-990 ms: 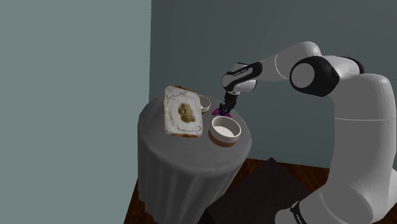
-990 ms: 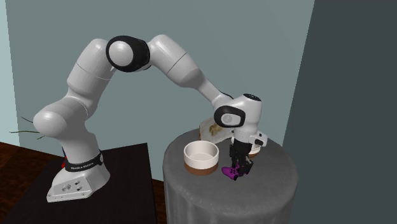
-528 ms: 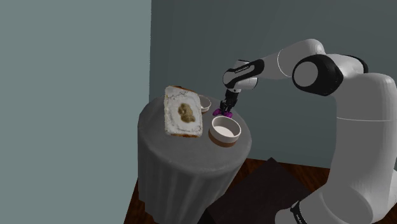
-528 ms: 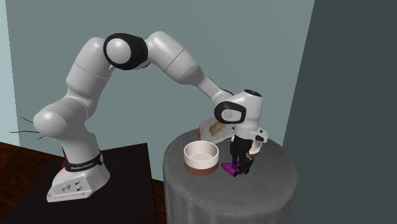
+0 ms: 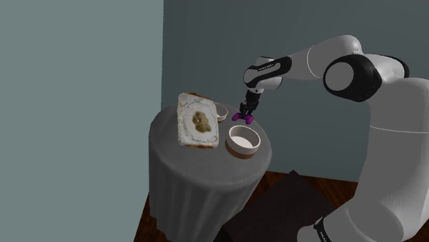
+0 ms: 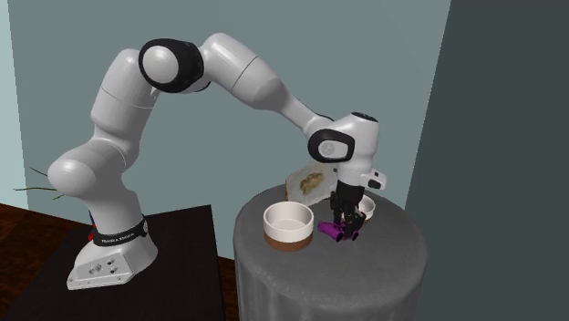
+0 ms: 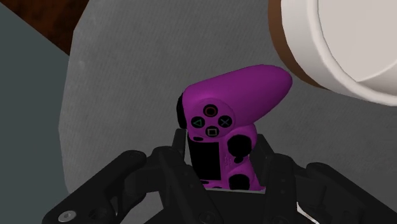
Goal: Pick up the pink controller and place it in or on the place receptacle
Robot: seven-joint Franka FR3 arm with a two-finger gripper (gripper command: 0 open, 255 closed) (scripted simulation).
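The controller [image 7: 229,111] is magenta-purple with dark buttons, and my black gripper [image 7: 219,159] is shut on its middle. It hangs a little above the grey-clothed round table [image 6: 365,274], lifted off the cloth. In the shoulder view the controller [image 5: 243,117] sits under the gripper [image 5: 245,112], just behind the white bowl with a brown base [image 5: 243,141]. From the second exterior view, the controller [image 6: 334,230] is right beside that bowl [image 6: 289,225], off its rim.
A tilted white slab with a brownish patch [image 5: 194,121] stands on the table at the shoulder view's left. A small white cup [image 5: 221,111] sits behind it. The table edge drops to a dark wooden floor [image 6: 36,255]; the black stand [image 6: 173,264] is beside it.
The gripper has risen with the controller, lifting it off the cloth and carrying it a little away from the bowl's near side. The arm's elbow has swung upward.
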